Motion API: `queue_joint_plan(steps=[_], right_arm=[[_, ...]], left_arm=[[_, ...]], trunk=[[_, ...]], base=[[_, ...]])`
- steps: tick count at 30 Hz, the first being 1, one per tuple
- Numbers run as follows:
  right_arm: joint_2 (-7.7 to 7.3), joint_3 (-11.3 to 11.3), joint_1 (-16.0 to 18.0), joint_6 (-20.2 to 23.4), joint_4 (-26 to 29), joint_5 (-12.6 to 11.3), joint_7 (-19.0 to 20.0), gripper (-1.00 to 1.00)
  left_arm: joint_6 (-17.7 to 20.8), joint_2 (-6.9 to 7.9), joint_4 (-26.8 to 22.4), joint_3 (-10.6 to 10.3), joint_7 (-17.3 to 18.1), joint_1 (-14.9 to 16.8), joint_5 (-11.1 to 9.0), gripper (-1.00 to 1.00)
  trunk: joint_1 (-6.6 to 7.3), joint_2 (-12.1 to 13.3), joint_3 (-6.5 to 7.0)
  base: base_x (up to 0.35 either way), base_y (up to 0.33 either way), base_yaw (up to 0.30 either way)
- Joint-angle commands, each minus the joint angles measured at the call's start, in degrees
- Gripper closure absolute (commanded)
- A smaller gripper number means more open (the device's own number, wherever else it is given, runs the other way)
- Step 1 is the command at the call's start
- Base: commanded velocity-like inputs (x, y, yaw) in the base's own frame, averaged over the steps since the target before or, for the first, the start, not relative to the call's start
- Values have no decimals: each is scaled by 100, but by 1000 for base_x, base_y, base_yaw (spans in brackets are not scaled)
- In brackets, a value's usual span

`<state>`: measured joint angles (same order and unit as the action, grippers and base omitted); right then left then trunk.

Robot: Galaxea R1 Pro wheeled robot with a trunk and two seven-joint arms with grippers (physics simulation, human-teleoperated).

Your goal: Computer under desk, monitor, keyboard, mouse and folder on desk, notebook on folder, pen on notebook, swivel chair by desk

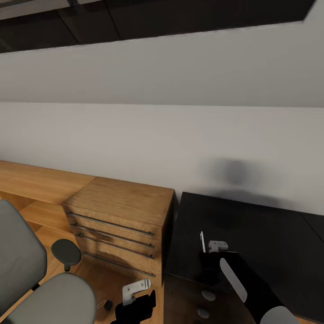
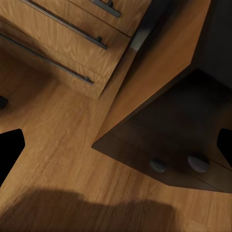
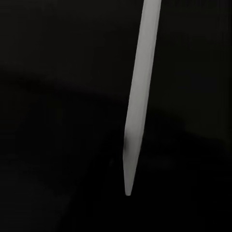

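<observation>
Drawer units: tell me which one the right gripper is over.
The black desk unit with round knobs, not the light-wood chest with long bar handles. The right gripper hovers there, apparently holding the pen.

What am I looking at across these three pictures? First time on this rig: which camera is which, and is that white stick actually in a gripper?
The big picture comes from the robot's head, looking down past both arms. The right gripper hangs over the black desk, with the pen standing up at its fingers; it looks held, though the grip itself is hard to see. The right wrist camera shows that pen close up against the dark desktop. The left gripper hangs low over the floor between the grey swivel chair and the desk's drawer unit. Beside it stands a light-wood chest.
</observation>
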<state>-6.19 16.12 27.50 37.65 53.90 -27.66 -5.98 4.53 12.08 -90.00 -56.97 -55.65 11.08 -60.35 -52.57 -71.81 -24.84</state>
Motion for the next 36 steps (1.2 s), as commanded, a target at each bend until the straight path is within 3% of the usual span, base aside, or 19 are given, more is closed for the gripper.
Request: queue_joint_plan(steps=[1,36], right_arm=[[-6,12,1,25,-169,-162,-61,100],[-5,-10,1,24,-169,-142,-76,100]], left_arm=[[39,4,-9,-11,-37,9,-3,-100],[43,4,18,-35,-34,9,-3,-100]], trunk=[[-1,-4,-8],[-1,-4,-8]], base=[[0,0,0],[20,0,0]])
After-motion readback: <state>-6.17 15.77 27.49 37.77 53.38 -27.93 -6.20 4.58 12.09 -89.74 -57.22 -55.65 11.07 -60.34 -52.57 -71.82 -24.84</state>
